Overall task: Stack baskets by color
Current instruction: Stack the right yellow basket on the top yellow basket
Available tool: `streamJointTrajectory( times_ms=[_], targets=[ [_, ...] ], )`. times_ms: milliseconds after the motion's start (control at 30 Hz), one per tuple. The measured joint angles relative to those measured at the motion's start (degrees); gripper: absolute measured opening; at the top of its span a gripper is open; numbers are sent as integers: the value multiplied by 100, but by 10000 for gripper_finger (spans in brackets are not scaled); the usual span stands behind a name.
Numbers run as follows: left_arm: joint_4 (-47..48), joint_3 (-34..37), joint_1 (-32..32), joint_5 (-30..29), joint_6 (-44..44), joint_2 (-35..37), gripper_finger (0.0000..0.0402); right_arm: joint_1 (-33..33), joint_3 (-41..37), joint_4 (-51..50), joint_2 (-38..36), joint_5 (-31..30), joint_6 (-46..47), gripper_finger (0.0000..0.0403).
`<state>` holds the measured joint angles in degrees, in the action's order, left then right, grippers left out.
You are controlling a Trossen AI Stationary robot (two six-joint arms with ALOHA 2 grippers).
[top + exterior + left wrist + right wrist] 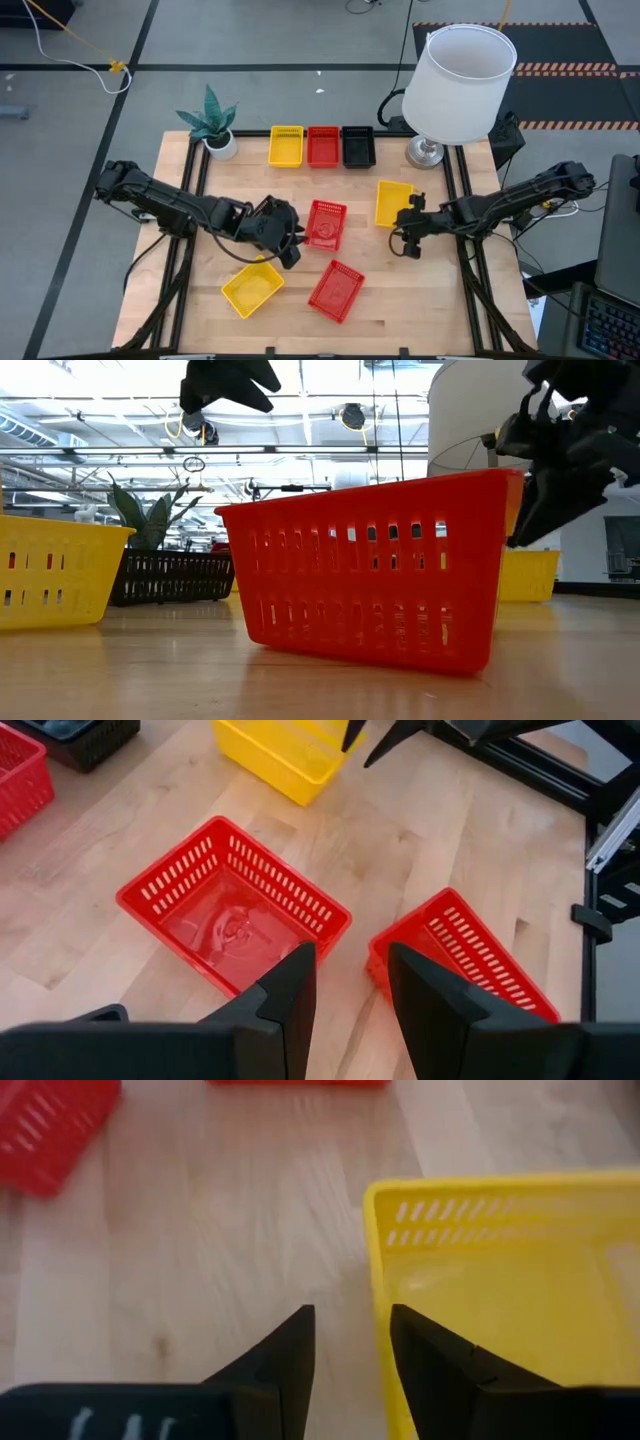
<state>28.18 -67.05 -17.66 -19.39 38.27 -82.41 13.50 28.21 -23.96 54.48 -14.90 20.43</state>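
Observation:
Yellow, red and black baskets stand in a row at the far edge. Loose on the table are a red basket, a yellow basket, another yellow one and another red one. My left gripper hangs open above the gap between the two loose red baskets, holding nothing. My right gripper is open at the near end of the yellow basket, one finger on each side of its wall. My right gripper straddles the yellow basket's wall near a corner, slanting down from the table's right, one finger inside and one outside. A gap shows on the outer side; whether the inner finger touches the wall I cannot tell. The basket rests flat on the table.
A white lamp stands at the far right corner and a potted plant at the far left. Bare wood lies between the loose baskets and the far row, and along the near right edge.

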Motion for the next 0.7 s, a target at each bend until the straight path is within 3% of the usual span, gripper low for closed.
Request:
streamJointTrajectory(
  times_ms=[467, 700],
  targets=[
    [-15, 0, -124, -1, 15, 0, 127, -33, -40, -432, 41, -137, -164, 164],
    [-15, 0, -37, -35, -201, 0, 127, -35, -314, -376, 250, -4, -131, 97]
  ],
)
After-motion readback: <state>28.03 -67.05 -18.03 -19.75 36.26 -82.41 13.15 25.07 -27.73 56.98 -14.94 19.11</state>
